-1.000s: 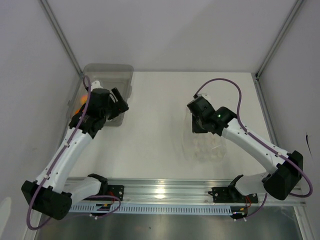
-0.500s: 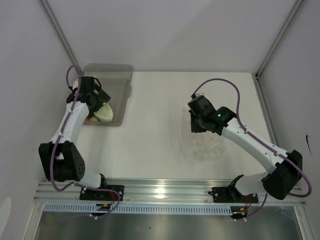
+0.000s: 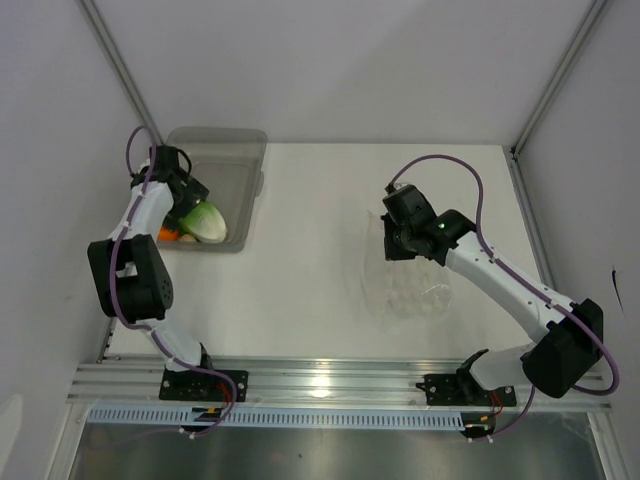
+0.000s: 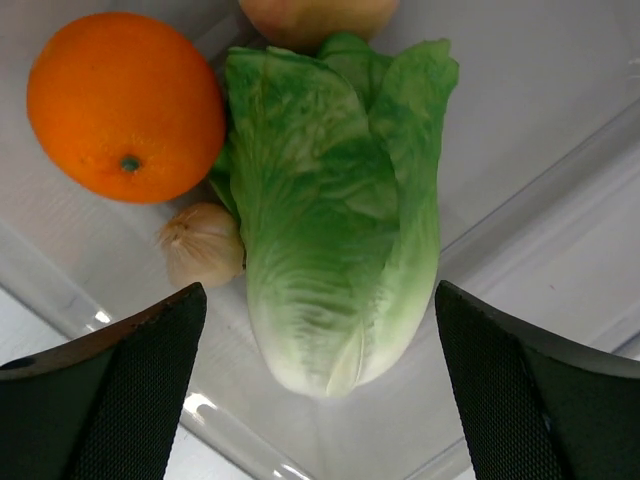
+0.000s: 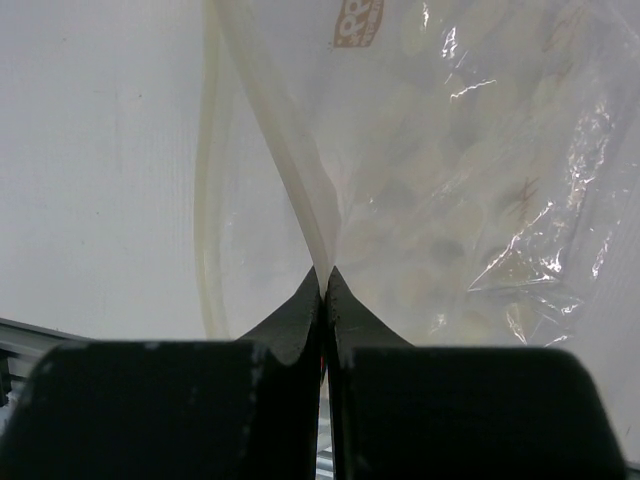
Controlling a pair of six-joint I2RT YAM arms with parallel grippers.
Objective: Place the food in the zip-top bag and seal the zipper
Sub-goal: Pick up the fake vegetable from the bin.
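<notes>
1. Over the last second the left arm has folded back on itself and swung its wrist to the far left. It now hangs over the rigid translucent grey rectangular bin, whose contents it had been covering.
2. The left end effector stays spread wide and holds nothing. Its two dark fingers stand either side of the leafy green lettuce head with a pale white base, not touching it.
3. The lettuce lies flat on the bin floor. In the left wrist view its long axis runs between the fingers, pale base towards the wrist and leaf tips away. From above, it lies diagonally, with the base apparently pointing near and right.
4. Closing the jaws would therefore squeeze it across its short width, which looks like a sound grip. The pick seems about to start.
5. A small round orange fruit and a small pale beige lump sit just left of the lettuce, the lump touching it. A second roundish fruit peeks in past the leaf tips.
6. The right end effector remains clamped narrow on the lip of the soft clear crinkly plastic zip-top bag. It holds the mouth up off the white counter, well to the right of the bin.
7. No food is in the bag yet.
</notes>
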